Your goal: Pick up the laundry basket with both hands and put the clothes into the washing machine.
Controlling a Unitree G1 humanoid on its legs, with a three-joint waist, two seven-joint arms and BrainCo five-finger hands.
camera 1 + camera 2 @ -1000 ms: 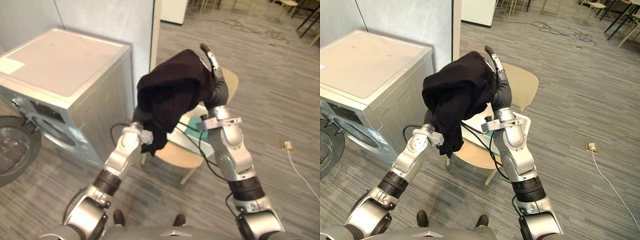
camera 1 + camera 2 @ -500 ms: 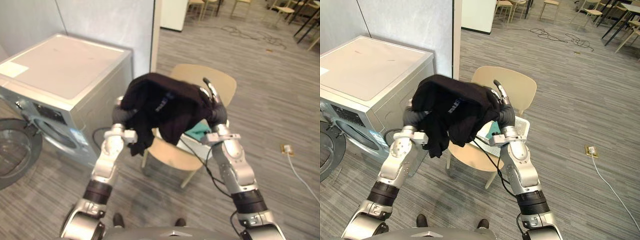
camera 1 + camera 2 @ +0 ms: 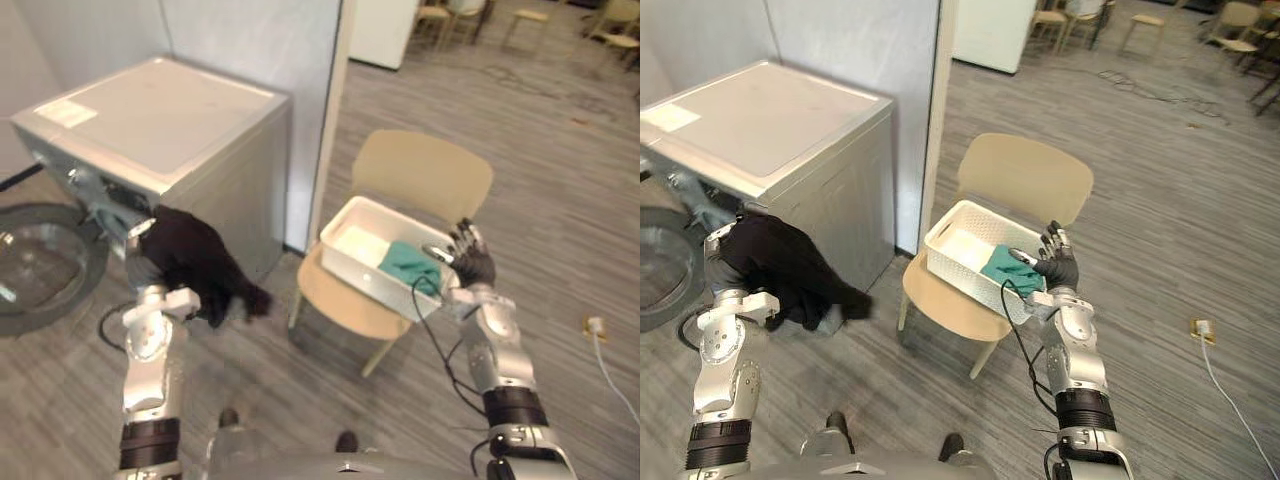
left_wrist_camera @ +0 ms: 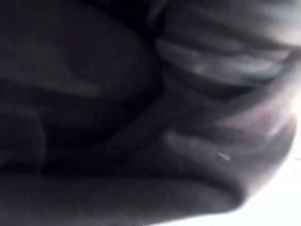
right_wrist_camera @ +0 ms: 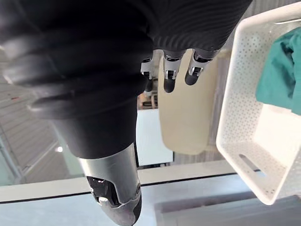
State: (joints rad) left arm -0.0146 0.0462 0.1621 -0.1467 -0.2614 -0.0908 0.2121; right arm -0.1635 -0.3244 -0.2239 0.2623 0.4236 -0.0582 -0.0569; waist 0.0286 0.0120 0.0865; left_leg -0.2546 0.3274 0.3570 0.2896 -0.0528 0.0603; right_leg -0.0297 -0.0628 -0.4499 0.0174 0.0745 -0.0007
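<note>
The dark garment (image 3: pixel 195 262) hung over the left hand (image 3: pixel 142 229), low at the left just before the washing machine (image 3: pixel 170 120) and its swung-open door (image 3: pixel 40 265); the fingers beneath gripped the cloth. The right hand (image 3: pixel 470 262) stood with fingers straight and spread, holding nothing, just right of the white basket (image 3: pixel 345 262), which sat on the chair (image 3: pixel 425 175) with a teal cloth (image 3: pixel 408 265) inside. Loading looked to be the step in hand, the next move calling for a push of the garment into the washing machine
</note>
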